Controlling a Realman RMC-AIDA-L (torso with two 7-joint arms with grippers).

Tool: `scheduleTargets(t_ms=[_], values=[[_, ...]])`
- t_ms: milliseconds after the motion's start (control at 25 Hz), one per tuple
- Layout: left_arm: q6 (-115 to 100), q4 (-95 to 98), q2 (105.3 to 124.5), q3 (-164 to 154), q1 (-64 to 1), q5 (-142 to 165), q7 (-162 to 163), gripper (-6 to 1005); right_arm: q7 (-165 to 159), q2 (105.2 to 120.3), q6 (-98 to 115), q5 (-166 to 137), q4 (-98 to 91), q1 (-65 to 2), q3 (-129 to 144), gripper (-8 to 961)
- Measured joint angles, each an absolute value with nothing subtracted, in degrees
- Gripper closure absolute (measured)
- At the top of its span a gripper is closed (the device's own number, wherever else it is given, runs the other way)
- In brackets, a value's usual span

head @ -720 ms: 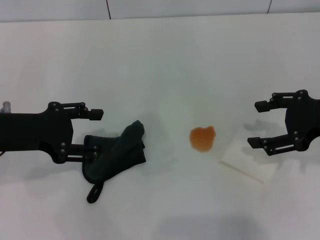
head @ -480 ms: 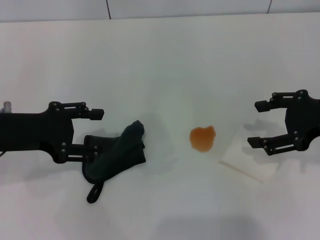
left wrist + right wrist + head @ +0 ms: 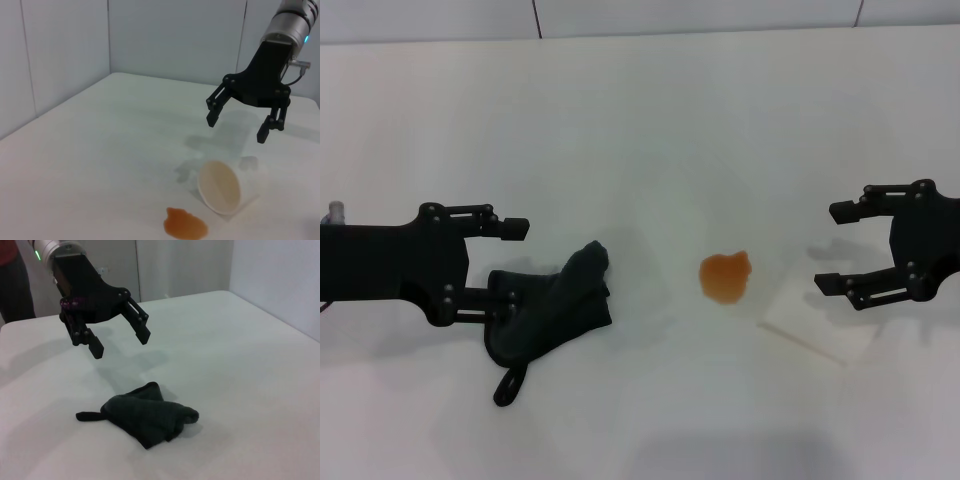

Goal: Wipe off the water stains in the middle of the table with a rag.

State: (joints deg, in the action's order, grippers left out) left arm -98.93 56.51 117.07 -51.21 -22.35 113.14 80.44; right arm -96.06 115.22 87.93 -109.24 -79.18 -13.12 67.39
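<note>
The rag (image 3: pixel 555 310), a dark lumpy cloth with a loop tab, lies left of centre on the white table (image 3: pixel 650 120). My left gripper (image 3: pixel 510 264) hovers open at the rag's left end; the right wrist view shows this gripper (image 3: pixel 120 345) raised above the table, clear of the rag (image 3: pixel 145 417). The water stains (image 3: pixel 725 277) form one small orange-brown blot in the middle, also low in the left wrist view (image 3: pixel 185 227). My right gripper (image 3: pixel 832 247) hangs open at the far right with nothing between its fingers, seen again as the right gripper (image 3: pixel 236 129) in the left wrist view.
A white cup (image 3: pixel 815 318) lies on its side between the blot and my right gripper, its mouth (image 3: pixel 220 187) turned toward the blot. Pale walls rise behind the table's far edge.
</note>
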Motion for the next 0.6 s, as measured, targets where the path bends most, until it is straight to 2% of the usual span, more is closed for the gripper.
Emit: scheduleTargets(t_ms=[600], values=[[-99.0,56.5,116.79,-51.2,-22.4,113.3,80.5,235,-111.9,115.13,89.2,-122.2,-90.8,-13.9,72.9,112]])
